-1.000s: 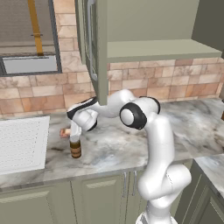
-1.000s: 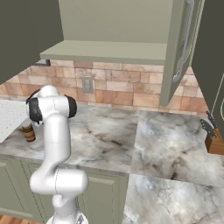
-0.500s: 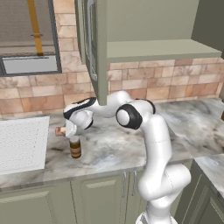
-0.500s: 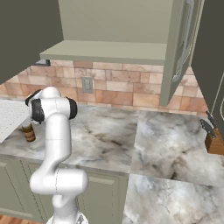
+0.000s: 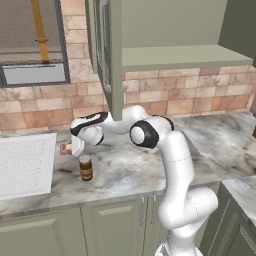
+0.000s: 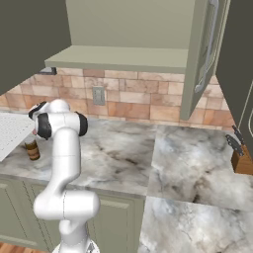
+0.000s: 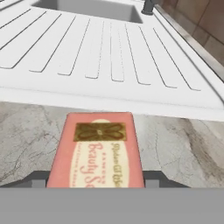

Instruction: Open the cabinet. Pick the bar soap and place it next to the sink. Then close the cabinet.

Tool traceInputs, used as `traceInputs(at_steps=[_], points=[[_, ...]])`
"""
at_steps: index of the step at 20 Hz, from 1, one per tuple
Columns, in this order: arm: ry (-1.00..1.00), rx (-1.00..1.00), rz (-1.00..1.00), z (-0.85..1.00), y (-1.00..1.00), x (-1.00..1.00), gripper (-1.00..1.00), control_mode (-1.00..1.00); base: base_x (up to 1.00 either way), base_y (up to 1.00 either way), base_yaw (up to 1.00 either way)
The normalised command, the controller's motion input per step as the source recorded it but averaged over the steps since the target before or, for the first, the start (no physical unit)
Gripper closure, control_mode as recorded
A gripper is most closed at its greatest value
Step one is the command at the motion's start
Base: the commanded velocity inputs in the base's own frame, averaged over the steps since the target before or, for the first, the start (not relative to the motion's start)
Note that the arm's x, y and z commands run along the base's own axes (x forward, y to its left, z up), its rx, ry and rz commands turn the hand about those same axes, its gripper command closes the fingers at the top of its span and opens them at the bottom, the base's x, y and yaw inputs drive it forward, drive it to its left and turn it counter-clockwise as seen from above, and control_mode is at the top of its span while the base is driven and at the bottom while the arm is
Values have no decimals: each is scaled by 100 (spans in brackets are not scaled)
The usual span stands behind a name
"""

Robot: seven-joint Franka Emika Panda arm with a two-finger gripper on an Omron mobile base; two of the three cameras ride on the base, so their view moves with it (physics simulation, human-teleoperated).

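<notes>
The salmon-pink bar soap [image 7: 97,151] sits between my gripper's [image 7: 96,180] two dark fingertips [image 7: 38,179], label side up. My gripper [image 5: 70,148] is shut on the soap [image 5: 64,148] and holds it low over the marble counter, just right of the white ribbed sink [image 5: 24,162]. In the hand view the sink's drainboard [image 7: 100,52] lies straight ahead past the soap. The sage-green cabinet [image 5: 175,30] stands open above, its door [image 5: 104,50] swung out toward me, and its shelf [image 6: 123,57] is bare.
A brown jar with a tan lid [image 5: 86,167] stands on the counter just in front and right of the gripper. A knife block [image 6: 242,159] sits at the far right. A faucet base [image 7: 148,6] rises behind the basin.
My gripper has carried the soap to the left and slightly down, past the jar, toward the sink's edge. The jar and cabinet door have stayed put.
</notes>
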Motion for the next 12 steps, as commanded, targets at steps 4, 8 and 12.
traceInputs(at_steps=[4, 8, 12], points=[[0, -1, 3, -21, 2, 0, -100, -100, 0, 0, 0], [0, 0, 3, -16, -6, 0, -100, -100, 0, 0, 0], [0, 0, 3, -16, -3, 0, -100, -100, 0, 0, 0]])
